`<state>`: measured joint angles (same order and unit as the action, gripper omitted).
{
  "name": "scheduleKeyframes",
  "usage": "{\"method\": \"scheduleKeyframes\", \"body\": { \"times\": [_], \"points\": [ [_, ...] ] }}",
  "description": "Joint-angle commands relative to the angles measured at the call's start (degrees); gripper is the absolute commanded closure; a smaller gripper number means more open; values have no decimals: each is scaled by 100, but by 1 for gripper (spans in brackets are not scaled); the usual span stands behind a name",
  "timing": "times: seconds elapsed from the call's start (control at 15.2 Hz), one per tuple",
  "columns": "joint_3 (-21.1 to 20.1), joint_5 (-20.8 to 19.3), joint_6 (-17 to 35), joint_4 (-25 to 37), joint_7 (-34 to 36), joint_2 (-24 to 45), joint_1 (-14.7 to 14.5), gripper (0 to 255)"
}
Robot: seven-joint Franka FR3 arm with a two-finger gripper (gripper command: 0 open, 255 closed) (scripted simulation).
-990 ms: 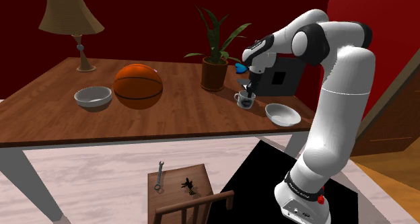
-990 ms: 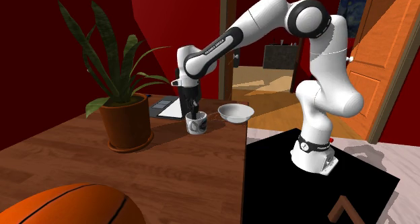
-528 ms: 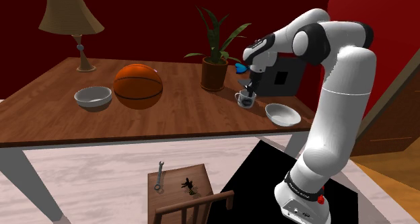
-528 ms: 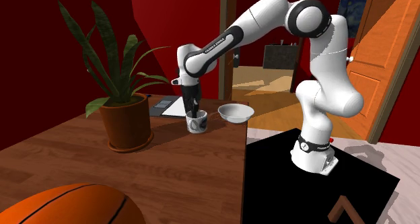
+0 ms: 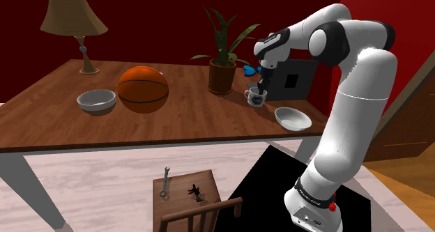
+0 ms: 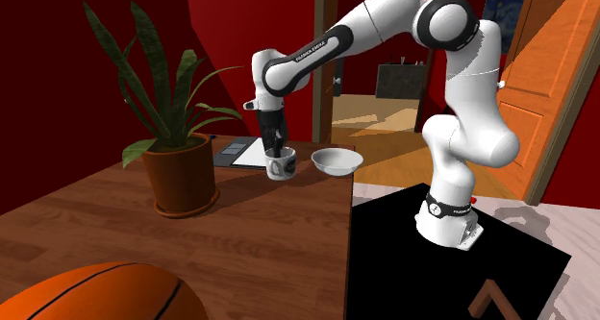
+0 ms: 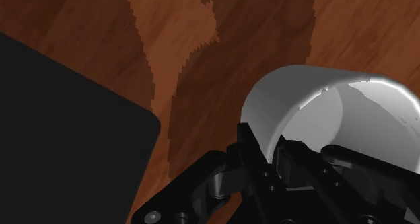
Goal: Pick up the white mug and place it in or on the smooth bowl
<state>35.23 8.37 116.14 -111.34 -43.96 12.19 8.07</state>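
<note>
Much of white mug (image 7: 296,101) behind claw (image 7: 269,155).

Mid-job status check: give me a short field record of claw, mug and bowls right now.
mug: white, upright, looks just clear of the table
claw: shut on the mug's rim
near bowl: white, empty, beside the mug, apart from it
far bowl: next to the basketball
task step: mug not yet in a bowl
</note>
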Motion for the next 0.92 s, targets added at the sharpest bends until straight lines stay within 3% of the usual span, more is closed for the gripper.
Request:
{"method": "scheduleKeyframes", "body": {
  "times": [0.0,0.86],
  "points": [
    [22,-66,-153,78,34,-92,-11,255],
    [71,-304,-1071,734,204,-424,-59,255]
  ]
}}
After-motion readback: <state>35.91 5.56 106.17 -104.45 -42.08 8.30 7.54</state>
